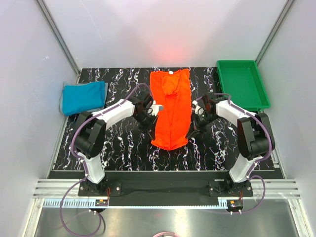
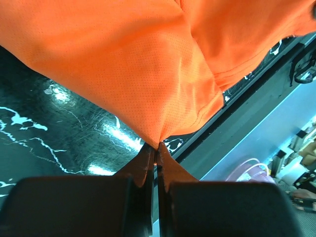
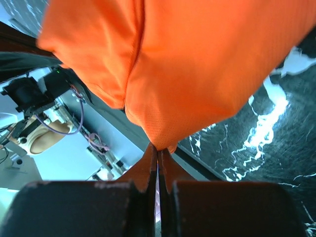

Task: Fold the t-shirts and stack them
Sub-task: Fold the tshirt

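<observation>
The orange-red t-shirt [image 1: 171, 107] lies as a long narrow strip down the middle of the black marbled table, its near end raised off the surface. My left gripper [image 1: 154, 109] pinches its left edge, the cloth [image 2: 138, 69] gathered to a point between the shut fingertips [image 2: 157, 146]. On the opposite edge my right gripper [image 1: 193, 114] is shut on the shirt [image 3: 197, 64] in the same way, at the fingertips [image 3: 159, 147]. The teal-blue t-shirt [image 1: 84, 97] lies folded at the table's far left, away from both arms.
A green plastic tray [image 1: 243, 84] stands at the back right corner. The table's near edge and a metal rail [image 1: 163, 190] run along the front by the arm bases. White walls close in the left, right and back.
</observation>
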Robot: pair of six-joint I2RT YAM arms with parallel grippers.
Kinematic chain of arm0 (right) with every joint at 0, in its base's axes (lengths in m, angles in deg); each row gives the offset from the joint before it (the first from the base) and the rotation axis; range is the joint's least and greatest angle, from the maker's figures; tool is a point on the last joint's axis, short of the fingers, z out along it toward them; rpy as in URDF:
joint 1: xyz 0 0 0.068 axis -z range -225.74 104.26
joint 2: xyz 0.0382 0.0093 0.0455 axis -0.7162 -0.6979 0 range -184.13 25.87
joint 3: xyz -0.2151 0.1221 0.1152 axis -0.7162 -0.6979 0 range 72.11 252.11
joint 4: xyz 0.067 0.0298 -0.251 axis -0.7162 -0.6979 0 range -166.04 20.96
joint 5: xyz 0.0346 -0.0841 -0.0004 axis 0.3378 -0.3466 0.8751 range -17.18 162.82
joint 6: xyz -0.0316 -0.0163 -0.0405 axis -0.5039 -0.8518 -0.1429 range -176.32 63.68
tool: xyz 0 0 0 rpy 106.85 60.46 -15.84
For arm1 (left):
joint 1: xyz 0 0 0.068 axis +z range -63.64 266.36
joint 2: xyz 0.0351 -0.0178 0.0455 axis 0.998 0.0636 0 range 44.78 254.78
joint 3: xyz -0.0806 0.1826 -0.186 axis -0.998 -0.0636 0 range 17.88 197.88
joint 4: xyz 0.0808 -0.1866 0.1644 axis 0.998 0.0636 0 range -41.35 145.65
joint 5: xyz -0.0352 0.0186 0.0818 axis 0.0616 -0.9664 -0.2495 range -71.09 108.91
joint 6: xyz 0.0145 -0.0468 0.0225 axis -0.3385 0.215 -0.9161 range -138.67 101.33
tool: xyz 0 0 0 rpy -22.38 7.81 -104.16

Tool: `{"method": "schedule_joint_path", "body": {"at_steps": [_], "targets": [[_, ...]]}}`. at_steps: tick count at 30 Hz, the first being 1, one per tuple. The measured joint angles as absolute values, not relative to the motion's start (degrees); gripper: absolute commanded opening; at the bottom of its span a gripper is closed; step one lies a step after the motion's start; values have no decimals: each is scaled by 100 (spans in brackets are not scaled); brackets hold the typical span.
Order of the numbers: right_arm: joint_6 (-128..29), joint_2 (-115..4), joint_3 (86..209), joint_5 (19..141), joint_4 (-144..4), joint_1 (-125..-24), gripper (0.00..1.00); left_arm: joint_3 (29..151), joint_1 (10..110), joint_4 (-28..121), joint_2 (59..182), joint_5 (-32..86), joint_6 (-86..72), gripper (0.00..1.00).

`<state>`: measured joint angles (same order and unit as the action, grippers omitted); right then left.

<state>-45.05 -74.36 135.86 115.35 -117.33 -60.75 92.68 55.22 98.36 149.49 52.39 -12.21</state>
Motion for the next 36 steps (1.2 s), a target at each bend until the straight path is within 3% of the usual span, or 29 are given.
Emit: {"method": "schedule_joint_path", "body": {"at_steps": [15,25,36], "targets": [[-4715,-7687,15230,11266,-11726,-5817,0,10704,6121,10221,15043,4821,-1606,0],[-4875,-9040,16766,10958,-11602,-5487,0,12381,6333,10170,16466,4585,-1768,0],[-4925,-9560,17466,10807,-11434,-5474,0,13026,6418,10124,16966,4231,-1866,0]]}}
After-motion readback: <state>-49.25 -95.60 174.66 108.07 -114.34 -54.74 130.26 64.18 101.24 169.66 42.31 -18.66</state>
